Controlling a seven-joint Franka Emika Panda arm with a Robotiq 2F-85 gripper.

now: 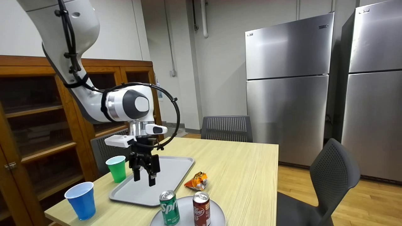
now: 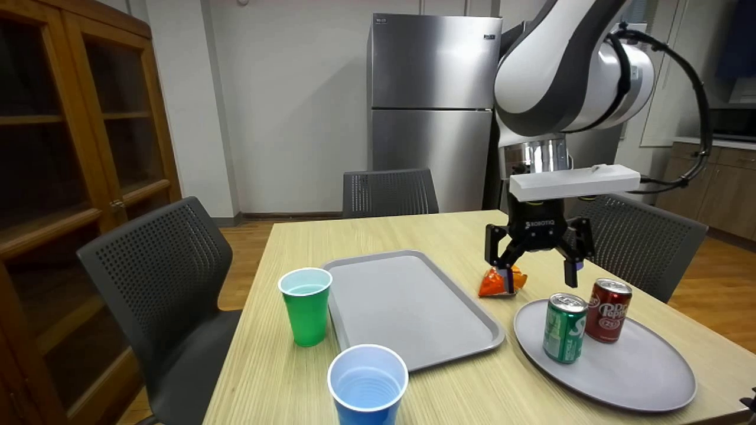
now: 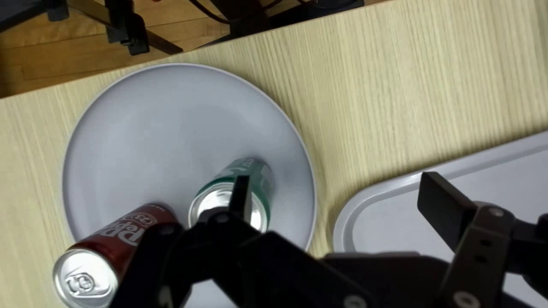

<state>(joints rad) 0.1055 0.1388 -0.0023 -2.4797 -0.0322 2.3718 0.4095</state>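
Observation:
My gripper [image 1: 144,178] is open and empty above the table, and it also shows in an exterior view [image 2: 540,279] and the wrist view [image 3: 336,192]. It touches nothing. In the wrist view, one finger overlaps a green Sprite can [image 3: 259,171] and the other is over the grey tray [image 3: 398,231]. The Sprite can [image 2: 564,330] stands upright beside a dark red Dr Pepper can [image 2: 608,313] on a round grey plate [image 2: 638,372]. An orange snack bag [image 1: 197,181] lies on the table near the plate and tray; it is not visible in the wrist view.
A green cup [image 2: 307,313] and a blue cup [image 1: 82,201] stand upright by the tray on the wooden table [image 1: 238,175]. Dark chairs [image 1: 333,169] stand around it. A wooden cabinet [image 1: 80,150] and steel fridges [image 1: 285,116] stand behind.

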